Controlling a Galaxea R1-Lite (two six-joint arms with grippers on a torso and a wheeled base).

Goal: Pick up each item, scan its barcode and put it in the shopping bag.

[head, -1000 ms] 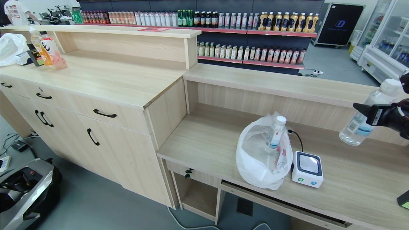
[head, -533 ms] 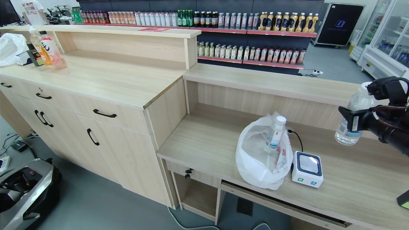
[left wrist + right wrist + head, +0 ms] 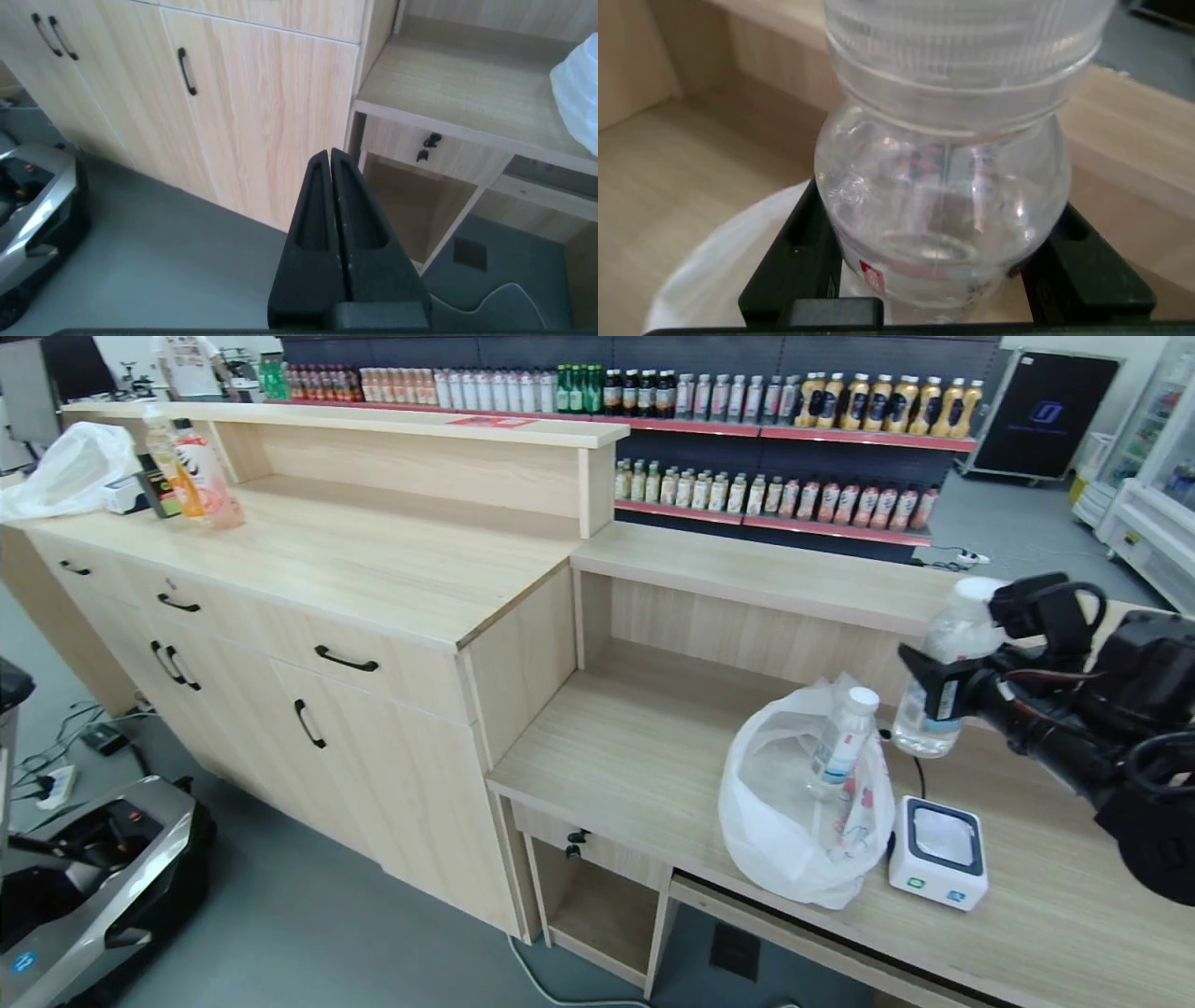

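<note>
Shopping bag (image 3: 761,821), one capped bottle (image 3: 843,735) inside

Clear bottle (image 3: 950,637) — white cap (image 3: 971,590); translucent white bag (image 3: 775,831).

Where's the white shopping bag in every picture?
Head view: the bag stands on the low counter, next to the scanner, with a bottle in it.
Left wrist view: a white bit of the bag sits on the counter.
Right wrist view: the bag lies beyond the held bottle.
Shared landmark: the pale wooden counter under the bag.
</note>
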